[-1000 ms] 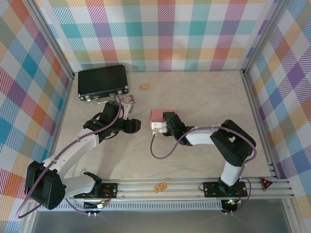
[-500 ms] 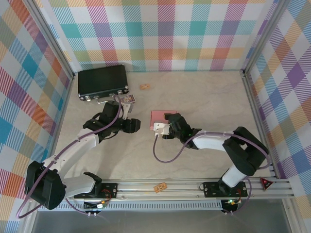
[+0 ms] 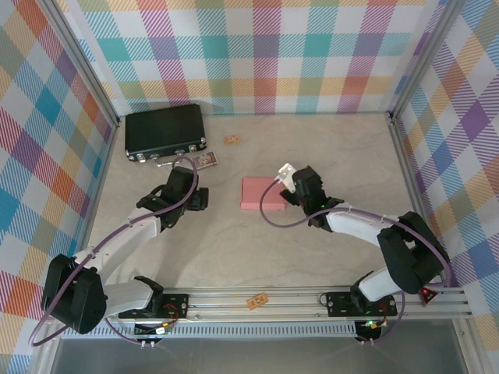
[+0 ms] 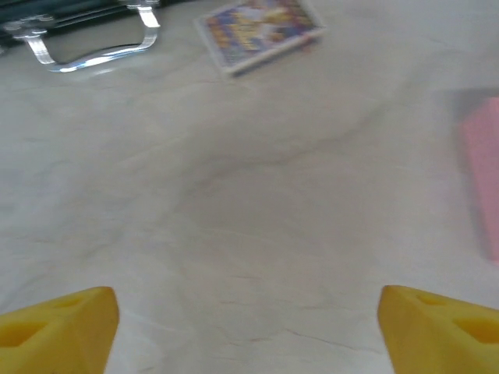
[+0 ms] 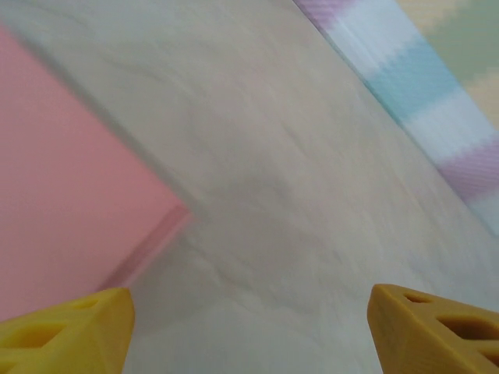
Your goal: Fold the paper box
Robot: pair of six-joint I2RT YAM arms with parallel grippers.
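From above, the pink paper box [image 3: 263,193] lies on the tabletop [image 3: 312,249] between the 2 arms. Left wrist: the left end effector [image 4: 249,331] is wide open, holding nothing. Right wrist: the right end effector [image 5: 249,331] is open too, empty, box nearby.

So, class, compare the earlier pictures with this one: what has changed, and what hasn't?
The right gripper came off the paper box and swung to its right, open. The left gripper drew back leftward, open too. The box lies flat where it was; the black case is unmoved.
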